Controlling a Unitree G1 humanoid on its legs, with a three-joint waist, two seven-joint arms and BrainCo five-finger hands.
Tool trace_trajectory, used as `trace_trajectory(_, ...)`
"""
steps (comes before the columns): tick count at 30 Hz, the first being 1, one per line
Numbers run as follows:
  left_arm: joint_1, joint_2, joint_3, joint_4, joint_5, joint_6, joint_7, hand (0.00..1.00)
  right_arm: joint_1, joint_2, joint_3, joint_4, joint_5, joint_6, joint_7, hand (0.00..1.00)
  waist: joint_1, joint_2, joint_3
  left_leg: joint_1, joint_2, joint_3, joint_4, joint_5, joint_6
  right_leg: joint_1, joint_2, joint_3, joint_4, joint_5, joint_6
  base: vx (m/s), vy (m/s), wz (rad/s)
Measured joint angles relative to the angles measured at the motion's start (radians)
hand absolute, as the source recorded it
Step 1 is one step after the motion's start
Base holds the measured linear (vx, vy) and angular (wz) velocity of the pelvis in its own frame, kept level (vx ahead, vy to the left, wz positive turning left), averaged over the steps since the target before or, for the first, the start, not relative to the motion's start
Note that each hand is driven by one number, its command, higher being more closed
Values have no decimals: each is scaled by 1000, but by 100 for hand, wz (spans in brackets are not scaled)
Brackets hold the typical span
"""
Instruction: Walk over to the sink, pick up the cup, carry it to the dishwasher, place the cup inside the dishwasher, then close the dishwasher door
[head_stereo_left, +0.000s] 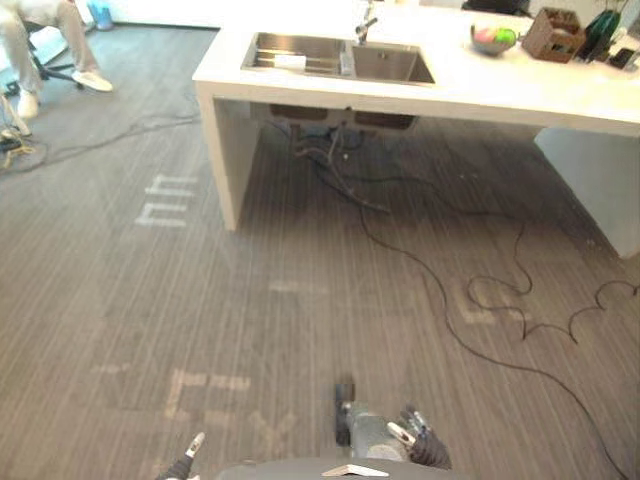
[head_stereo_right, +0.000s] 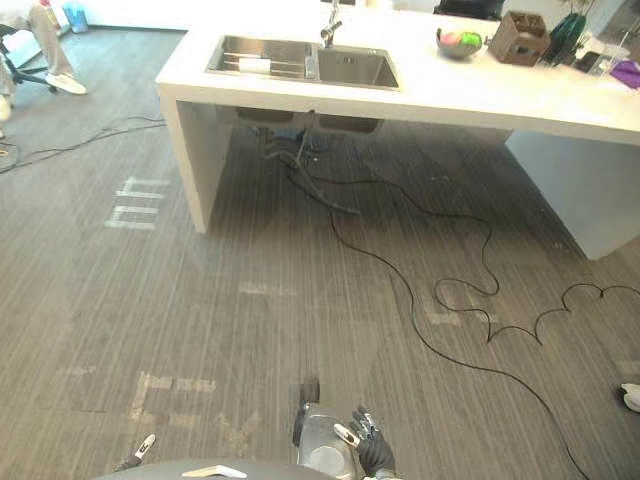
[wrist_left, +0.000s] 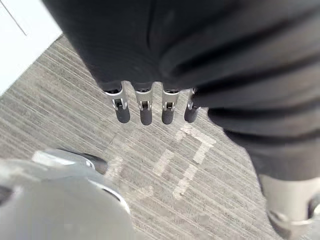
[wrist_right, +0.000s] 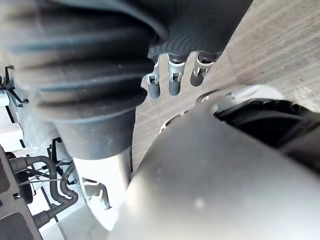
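**Walking in on the sink, both hands empty**

Most of what I see is striped grey floor (head_stereo_left: 300, 300), so I judge the step in hand to be the walk-up. The white counter (head_stereo_left: 500, 85) stands well ahead, with the steel sink (head_stereo_left: 390, 65) set into its near-left end and the tap (head_stereo_left: 365, 22) behind the divider. A bowl of fruit (head_stereo_left: 492, 40) and a brown box (head_stereo_left: 553, 35) sit further along to the right, well apart from the sink. A seated person's legs (head_stereo_left: 60, 40) show at the far left, clear of my line.

I cannot pick out the cup for certain. A pale item (head_stereo_left: 290, 62) lying in the sink's left basin may be it.

To do this well, I would steer for the counter's front edge squarely opposite that left basin. I would stop close enough that one arm can reach over the rim without leaning. I would also keep right of the counter's end panel, so the left arm does not brush its corner.

The left hand (wrist_left: 145, 111) hangs low at my side with its fingers straight and pointing at the floor, holding nothing. The right hand (wrist_right: 172, 80) hangs the same way on the other side, its fingers relaxed and empty.
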Motion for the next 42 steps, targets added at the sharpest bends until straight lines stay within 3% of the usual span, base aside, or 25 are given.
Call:
trace_trajectory(1,4,-8,14,-14,2,-11,1,0,15,8,0,-18,3,0,0,0,-1,-2,-2,23,9,-3,5,-24,-9,11,0,12,17,-15,-1,578,-333,29)
trace_trajectory(2,7,-27,24,-22,7,-49,1,0,44,24,-15,-32,12,3,10,0,0,3,-6,72,30,-13,16,-51,-20,17,7,19,89,39,2,637,-341,43)
trace_trajectory(4,-7,-67,24,-31,26,-91,5,0,53,10,-23,-44,26,4,18,0,-4,30,-10,77,73,-39,96,-27,-20,-6,24,1,244,-16,-27,643,-353,26)
trace_trajectory(7,-5,-124,51,-64,68,-141,10,0,55,-1,-45,-53,27,11,30,0,-11,58,-33,2,122,-82,308,129,-13,12,66,-18,332,-145,-63,629,-347,-12)
trace_trajectory(9,-12,-145,109,-83,107,-169,20,0,51,0,-58,-55,24,3,33,0,-13,63,-19,-158,192,-81,663,374,-49,131,120,-16,251,-185,-95,657,-286,-16)
trace_trajectory(11,-10,-144,108,-114,170,-203,30,0,43,0,-56,-55,22,-2,35,0,-1,64,3,-280,221,-71,942,268,-15,289,155,-11,143,-188,-102,512,-165,-11)
trace_trajectory(12,-9,-143,93,-146,208,-218,43,0,43,7,-53,-50,25,-7,41,0,9,50,9,-332,200,-68,989,218,-23,361,156,-7,93,-189,-103,641,-160,-17)
trace_trajectory(15,-2,-135,22,-226,303,-277,74,0,11,7,-30,-56,37,-37,58,0,43,39,8,-478,130,-23,875,118,-14,457,144,22,2,-185,-96,541,13,-41)
trace_trajectory(16,-12,-128,-31,-302,367,-321,101,0,-27,9,-1,-72,44,-58,74,0,67,18,21,-567,87,69,567,101,11,509,108,54,-38,-195,-70,483,106,-49)
trace_trajectory(17,-13,-129,-35,-309,379,-327,108,0,-30,10,1,-77,44,-62,74,0,70,14,24,-568,78,81,512,109,14,516,100,59,-38,-198,-67,388,141,-60)
trace_trajectory(18,-11,-128,-69,-346,420,-347,133,0,-27,17,3,-110,45,-75,76,0,83,7,31,-568,50,100,292,179,14,545,75,77,-36,-236,-45,456,239,-51)
trace_trajectory(19,1,-125,-124,-387,478,-368,181,0,-27,5,27,-119,50,-88,74,0,98,27,29,-538,44,91,177,334,13,573,82,115,-33,-291,-27,456,239,-54)
trace_trajectory(23,-39,-54,-264,-588,587,-375,320,0,-79,12,140,-98,54,-83,62,0,93,-55,34,-542,-55,79,209,287,87,583,52,209,2,-312,-71,444,201,20)
trace_trajectory(26,-66,-30,-278,-850,653,-349,321,0,-114,7,147,-73,53,-57,19,0,88,-50,22,-515,-100,70,213,245,117,565,28,243,98,-273,-50,395,141,27)
trace_trajectory(28,-89,13,-286,-987,690,-339,310,0,-101,1,135,-43,52,-40,0,0,81,-39,9,-456,-123,69,166,233,123,515,24,258,259,-216,41,398,117,14)
trace_trajectory(29,-110,52,-296,-1059,727,-324,282,0,-87,5,123,-20,50,-34,-13,0,71,-35,6,-398,-132,66,126,223,125,441,23,258,450,-128,209,413,110,3)
trace_trajectory(30,-128,102,-323,-1128,781,-312,255,0,-63,17,118,-22,43,-23,-18,0,67,-42,-2,-335,-136,73,89,207,123,322,9,249,695,-21,214,410,97,-9)
trace_trajectory(31,-134,128,-338,-1157,805,-303,235,0,-51,20,117,-32,43,-24,-12,0,67,-53,-9,-302,-142,85,70,203,112,262,-10,229,811,-17,208,403,62,-28)
trace_trajectory(33,-176,177,-434,-1187,893,-264,176,0,-33,10,117,-44,29,-25,-13,0,43,-52,-31,-164,-141,102,-3,202,116,123,-63,91,977,-112,65,523,2,-22)
trace_trajectory(34,-220,202,-491,-1186,933,-246,149,0,-25,10,111,-50,27,-27,-13,0,21,-42,-41,-124,-126,85,-35,202,116,73,-47,45,922,-186,23,414,-29,8)
trace_trajectory(35,-237,208,-506,-1185,940,-239,142,0,-24,10,108,-53,27,-27,-14,0,14,-42,-42,-118,-121,81,-39,201,114,63,-42,34,897,-198,14,312,-81,38)
trace_trajectory(37,-405,271,-581,-1124,969,-198,100,0,-15,11,89,-59,22,-25,-17,0,-27,-39,-41,-74,-79,57,-42,165,55,10,-13,-28,560,-227,-37,350,-153,38)
trace_trajectory(39,-473,305,-589,-1098,969,-170,80,0,5,13,88,-62,13,-24,-17,0,-42,-39,-41,-39,-66,56,-42,138,33,12,-20,-34,376,-187,-62,367,-241,21)
trace_trajectory(41,-536,347,-591,-1102,969,-140,55,0,58,16,78,-79,5,-19,-13,0,-52,-41,-63,-13,-33,49,9,48,-15,25,-39,2,170,-32,-44,452,-364,12)
trace_trajectory(42,-545,342,-597,-1101,969,-131,40,0,72,6,73,-85,1,-17,-12,0,-52,-5,-74,-12,2,52,48,11,-31,39,-14,-29,167,24,-46,436,-354,-8)
